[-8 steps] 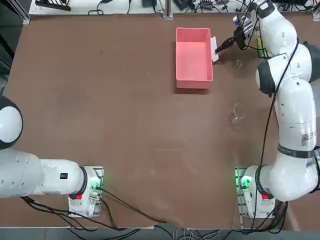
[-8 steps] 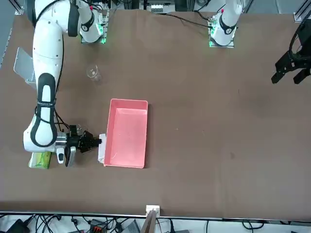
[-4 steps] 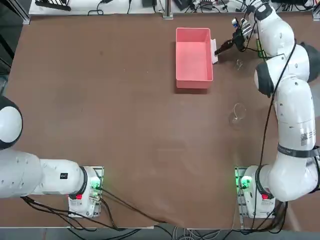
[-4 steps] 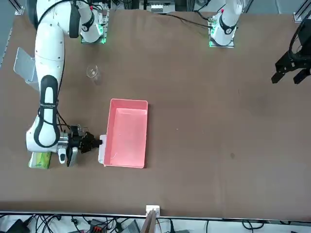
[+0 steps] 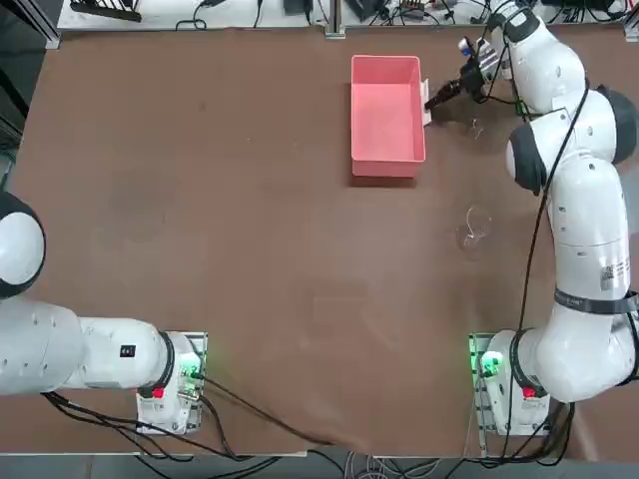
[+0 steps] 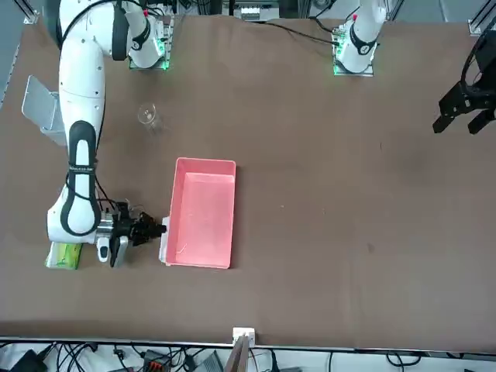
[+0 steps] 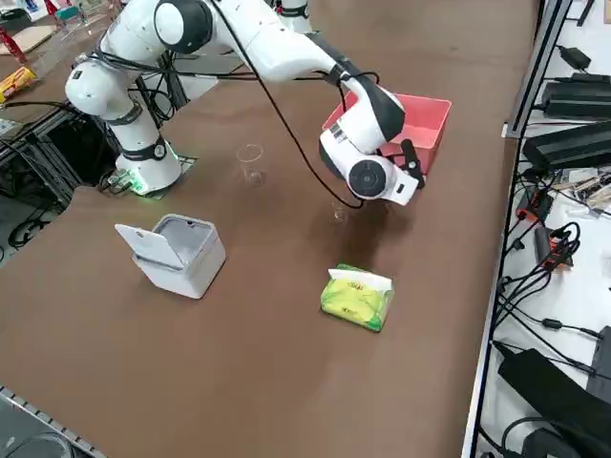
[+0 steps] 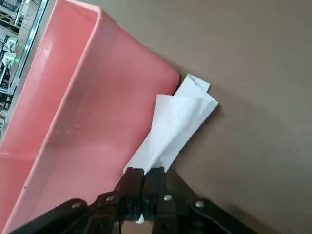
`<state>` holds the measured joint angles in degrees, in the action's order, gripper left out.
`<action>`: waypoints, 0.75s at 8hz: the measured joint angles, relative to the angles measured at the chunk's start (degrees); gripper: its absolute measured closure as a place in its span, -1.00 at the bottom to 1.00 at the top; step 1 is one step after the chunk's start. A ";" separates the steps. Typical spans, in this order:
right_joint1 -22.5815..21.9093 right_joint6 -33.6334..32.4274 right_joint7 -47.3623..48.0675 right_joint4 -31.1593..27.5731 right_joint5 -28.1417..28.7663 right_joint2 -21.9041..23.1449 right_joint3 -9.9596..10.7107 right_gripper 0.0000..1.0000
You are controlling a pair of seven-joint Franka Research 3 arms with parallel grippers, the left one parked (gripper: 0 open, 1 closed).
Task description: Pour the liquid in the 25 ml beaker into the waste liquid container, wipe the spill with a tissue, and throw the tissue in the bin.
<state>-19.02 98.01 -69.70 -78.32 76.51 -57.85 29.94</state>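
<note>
My right gripper (image 8: 145, 189) is shut on one end of the white tissue (image 8: 176, 120), low over the table. The tissue lies on the tabletop against the outer long wall of the pink waste liquid container (image 5: 387, 150). From overhead the right gripper (image 5: 432, 100) sits just right of that tray, with the tissue (image 5: 427, 114) between them. The tiny 25 ml beaker (image 5: 476, 128) stands upright on the table a little right of the gripper, and it shows as the same 25 ml beaker (image 7: 339, 212) from the side. The tray (image 8: 73, 122) looks empty inside.
A larger clear beaker (image 5: 474, 228) stands nearer the arm's base. A green tissue pack (image 7: 356, 296) and a white bin (image 7: 177, 253) with its lid up sit toward the table's right edge. My forearm (image 6: 77, 155) reaches over that side.
The right gripper has barely moved beside the tray's wall, still holding the tissue. Its fingers stayed shut.
</note>
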 joint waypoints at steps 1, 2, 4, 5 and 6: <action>-0.06 0.36 0.00 0.08 0.00 0.00 -0.08 0.96; -0.10 0.47 0.00 0.09 0.00 -0.02 -0.09 0.96; -0.11 0.61 0.00 0.17 0.00 -0.04 -0.10 0.96; -0.11 0.64 0.00 0.29 0.00 -0.04 -0.13 0.96; -0.15 0.72 0.00 0.33 0.00 -0.04 -0.28 0.96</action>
<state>-19.17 98.73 -69.70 -78.00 76.51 -57.88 29.65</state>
